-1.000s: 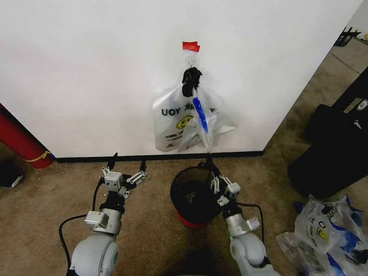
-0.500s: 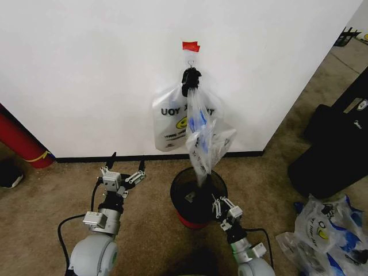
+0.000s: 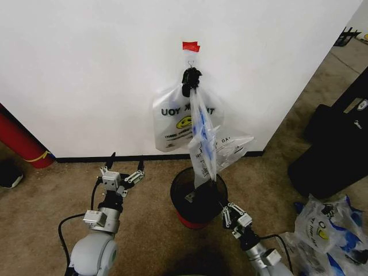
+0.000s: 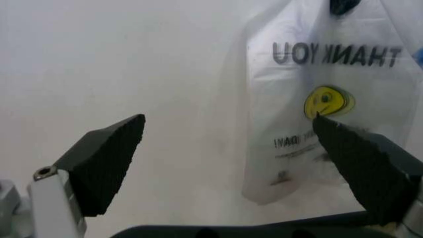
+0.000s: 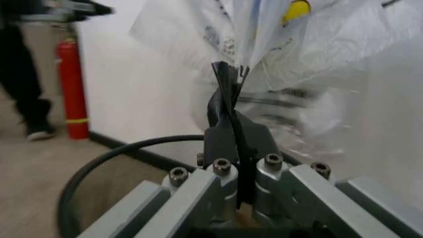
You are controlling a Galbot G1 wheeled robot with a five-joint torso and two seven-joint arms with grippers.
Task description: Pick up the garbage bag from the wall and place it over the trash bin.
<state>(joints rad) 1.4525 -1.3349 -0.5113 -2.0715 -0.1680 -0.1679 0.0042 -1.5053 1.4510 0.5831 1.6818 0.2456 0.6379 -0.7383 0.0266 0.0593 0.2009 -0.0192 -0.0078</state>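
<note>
Over the trash bin (image 3: 195, 198), right gripper (image 3: 220, 197) has dragged garbage bag (image 3: 202, 146) lower.

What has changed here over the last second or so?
The right gripper, shut on the garbage bag, has pulled back toward the robot, drawing the bag's lower end away from the wall and down over the trash bin. The bag's top still hangs at the hook. The left gripper stays open and parked, and the mirrored-lettering bag has not moved.

head: high, down at wall (image 3: 86, 69) | wrists: low, close, facing wall
</note>
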